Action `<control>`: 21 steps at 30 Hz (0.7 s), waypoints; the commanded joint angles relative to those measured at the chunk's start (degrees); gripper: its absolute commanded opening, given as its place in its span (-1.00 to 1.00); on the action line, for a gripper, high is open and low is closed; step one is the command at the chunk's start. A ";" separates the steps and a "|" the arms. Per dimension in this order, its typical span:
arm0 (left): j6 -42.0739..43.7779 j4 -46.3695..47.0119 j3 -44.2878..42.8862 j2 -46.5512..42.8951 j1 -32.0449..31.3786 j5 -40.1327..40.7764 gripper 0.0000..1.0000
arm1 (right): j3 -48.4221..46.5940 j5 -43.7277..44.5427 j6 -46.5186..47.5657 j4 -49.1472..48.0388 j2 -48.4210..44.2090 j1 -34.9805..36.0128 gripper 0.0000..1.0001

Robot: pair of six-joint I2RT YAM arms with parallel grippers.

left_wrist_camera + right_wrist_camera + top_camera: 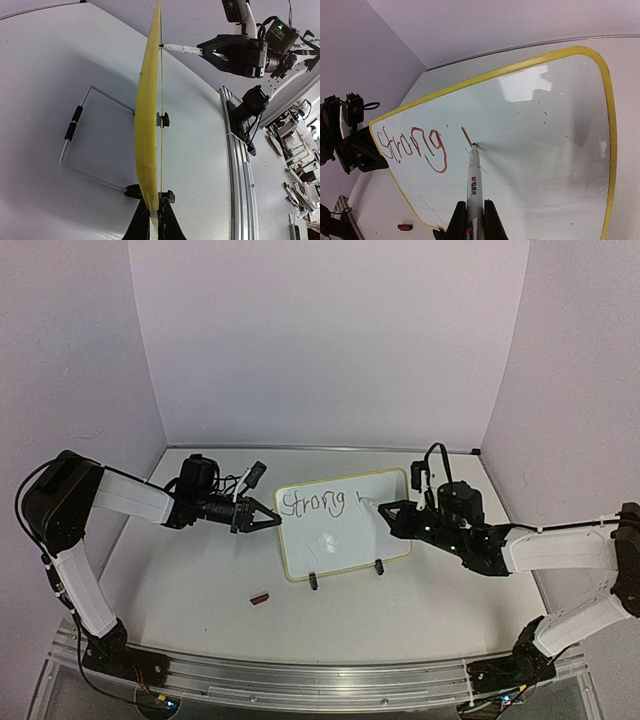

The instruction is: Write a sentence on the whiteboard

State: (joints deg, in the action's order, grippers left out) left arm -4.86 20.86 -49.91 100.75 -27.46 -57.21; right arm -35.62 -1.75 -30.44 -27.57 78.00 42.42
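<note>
The whiteboard (345,540) stands on its wire stand mid-table, its yellow frame edge-on (147,125) in the left wrist view. My left gripper (275,522) (155,220) is shut on the board's left edge. The sentence (313,504) (412,147) reads "Strong" in reddish marker, followed by one short stroke. My right gripper (385,510) (472,222) is shut on a white marker (474,185) (180,48). The marker's tip touches the board at the lower end of that stroke.
A small red marker cap (261,597) (404,227) lies on the table in front of the board's left corner. Two black clips (313,581) hold the board's bottom edge. The wire stand (75,150) reaches behind it. An aluminium rail (320,680) runs along the near edge.
</note>
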 commanded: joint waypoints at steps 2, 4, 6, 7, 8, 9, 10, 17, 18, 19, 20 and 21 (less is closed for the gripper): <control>2.67 -3.98 -0.80 -0.52 -0.98 2.07 -1.00 | -3.26 1.75 0.74 -2.30 0.98 -0.04 -1.00; 2.66 -3.99 -0.87 -0.47 -1.01 2.07 -1.00 | -3.72 3.26 0.92 -2.29 1.35 -0.03 -1.00; 2.68 -4.09 -0.89 -0.43 -1.03 1.94 -1.00 | -4.18 3.64 1.07 -2.27 1.64 -0.04 -1.00; 2.67 -4.08 -0.89 -0.40 -1.02 1.97 -1.00 | -4.33 3.84 1.08 -2.30 1.75 -0.02 -1.00; 2.67 -4.08 -0.89 -0.38 -1.04 1.96 -1.00 | -4.42 4.14 1.04 -2.31 1.84 -0.02 -1.00; 2.70 -4.08 -0.89 -0.35 -1.03 1.98 -1.00 | -4.44 4.46 1.00 -2.29 1.86 -0.04 -1.00; 2.70 -4.09 -0.89 -0.35 -1.01 2.01 -1.00 | -4.39 4.77 0.96 -2.24 1.82 -0.04 -1.00; 2.67 -4.08 -0.89 -0.38 -1.01 2.04 -1.00 | -2.68 6.68 0.46 -1.78 -0.32 -0.04 -1.00; 2.67 -4.09 -0.89 -0.37 -1.01 2.01 -1.00 | -2.54 6.59 0.40 -1.61 -0.51 0.00 -1.00; 2.67 -4.11 -0.89 -0.37 -1.01 2.01 -1.00 | -2.40 6.43 0.36 -1.36 -0.66 -0.04 -1.00; 2.69 -4.10 -0.90 -0.37 -1.01 1.97 -1.00 | -2.26 6.18 0.31 -1.17 -0.72 -0.04 -1.00; 2.67 -4.15 -0.91 -0.40 -1.01 1.96 -1.00 | -2.10 5.93 0.21 -1.03 -0.73 0.01 -1.00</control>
State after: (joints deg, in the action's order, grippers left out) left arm -4.82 20.84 -49.93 100.75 -27.46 -57.21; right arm -37.95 2.35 -30.04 -28.56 78.89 42.46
